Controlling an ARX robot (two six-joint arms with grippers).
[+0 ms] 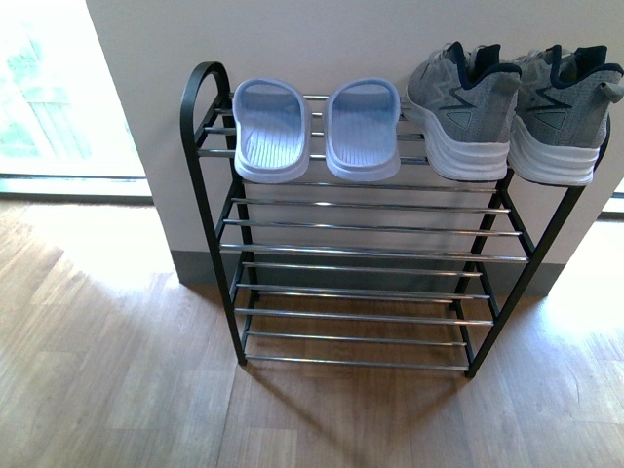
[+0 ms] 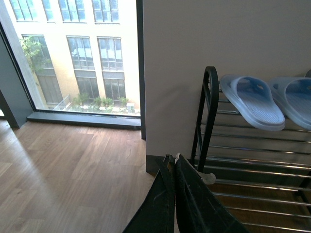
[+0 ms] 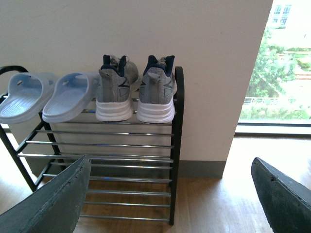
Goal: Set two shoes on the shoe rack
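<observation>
**Ops:** What do I have closest in?

**Me:** Both grippers, on the wrist cams only. Left gripper (image 2: 174, 162): fingers pressed together, nothing between them, tips near the rack's lower left corner. Right gripper (image 3: 170, 194): fingers spread wide, nothing in the gap, facing the rack's right half from a little way back. Neither arm shows in the front view.

**Ops:** Floor?

**Me:** Wood floor (image 1: 117, 390) bare in front of the rack and off to both sides. Bright window (image 1: 58, 97) at far left, floor running up to its sill.

**Ops:** Rack?

**Me:** Shoe rack (image 1: 200, 175) stands upright against the wall (image 1: 341, 39), black frame, chrome bars. Lower tiers carry nothing I can see. Rounded side piece at the left end stands clear of the slides.

**Ops:** Shoes?

**Me:** All on the top tier. Pale blue slides (image 1: 317, 132) on the left half, side by side, a narrow gap between them, heels pointing out and reaching just past the front bar. Grey sneakers (image 1: 512, 107) on the right half, heels toward me, white soles at the front bar. The right-hand sneaker sits at the rack's right end, against the frame. Slides and sneakers are just beside each other; touching or not, I cannot tell.
</observation>
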